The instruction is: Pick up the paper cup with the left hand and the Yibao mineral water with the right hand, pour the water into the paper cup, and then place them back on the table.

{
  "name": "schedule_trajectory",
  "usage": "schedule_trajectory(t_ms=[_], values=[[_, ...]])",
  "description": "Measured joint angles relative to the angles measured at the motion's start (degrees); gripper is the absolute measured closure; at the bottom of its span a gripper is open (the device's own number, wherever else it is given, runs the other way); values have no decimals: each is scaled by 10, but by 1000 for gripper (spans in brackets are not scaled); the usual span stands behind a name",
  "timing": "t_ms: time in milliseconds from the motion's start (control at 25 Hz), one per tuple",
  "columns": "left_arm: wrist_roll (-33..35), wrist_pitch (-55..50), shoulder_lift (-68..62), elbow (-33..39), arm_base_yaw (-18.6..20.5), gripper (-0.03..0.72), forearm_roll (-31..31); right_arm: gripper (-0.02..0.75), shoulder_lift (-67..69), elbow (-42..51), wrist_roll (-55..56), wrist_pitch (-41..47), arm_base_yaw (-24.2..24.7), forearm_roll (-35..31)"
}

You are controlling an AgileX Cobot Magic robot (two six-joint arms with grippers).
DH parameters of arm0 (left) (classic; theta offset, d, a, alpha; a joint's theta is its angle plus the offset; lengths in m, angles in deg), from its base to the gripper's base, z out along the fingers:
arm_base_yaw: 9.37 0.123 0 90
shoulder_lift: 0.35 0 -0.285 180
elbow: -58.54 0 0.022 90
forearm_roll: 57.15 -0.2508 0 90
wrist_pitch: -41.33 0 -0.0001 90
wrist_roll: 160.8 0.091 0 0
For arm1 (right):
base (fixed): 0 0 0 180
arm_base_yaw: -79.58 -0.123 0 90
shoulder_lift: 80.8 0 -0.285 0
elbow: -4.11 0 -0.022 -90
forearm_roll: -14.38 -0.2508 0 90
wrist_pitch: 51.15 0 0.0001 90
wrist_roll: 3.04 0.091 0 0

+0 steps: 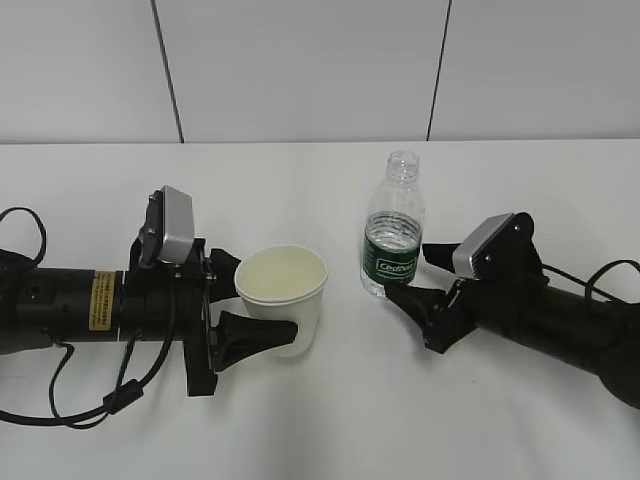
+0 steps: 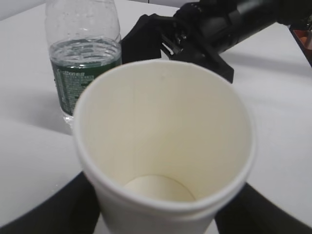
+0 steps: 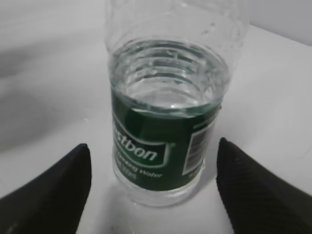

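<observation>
The cream-white paper cup [image 1: 283, 295] is held empty and slightly tilted over the white table [image 1: 330, 420]. My left gripper [image 1: 268, 296] is closed on the cup, with one finger against each side of its lower wall. In the left wrist view the cup [image 2: 163, 136] fills the space between the fingers [image 2: 44, 209]. The capless Yibao bottle [image 1: 393, 240], partly full with a green label, stands to the cup's right. My right gripper [image 1: 407, 270] is open around the bottle's base, with gaps on both sides. This shows in the right wrist view, where the bottle [image 3: 165, 122] stands apart from the fingers [image 3: 58, 190].
The grey panelled wall [image 1: 300, 70] runs behind the table. Black cables [image 1: 90, 400] trail beside the left arm. The left wrist view also shows the bottle [image 2: 85, 63] and the right arm [image 2: 209, 24] beyond the cup.
</observation>
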Motion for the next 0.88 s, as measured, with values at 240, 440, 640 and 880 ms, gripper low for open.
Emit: schedule_trajectory(t_ms=[240, 440, 640, 880], values=[[0, 1, 0, 0, 0, 228, 0, 67, 28, -38, 0, 0, 0, -1], [0, 1, 0, 0, -1, 228, 5, 59, 29, -69, 23, 0, 0, 22], [0, 1, 0, 0, -2, 228, 19, 59, 29, -89, 41, 0, 0, 45], [0, 1, 0, 0, -3, 229, 33, 83, 33, -99, 64, 0, 0, 51]])
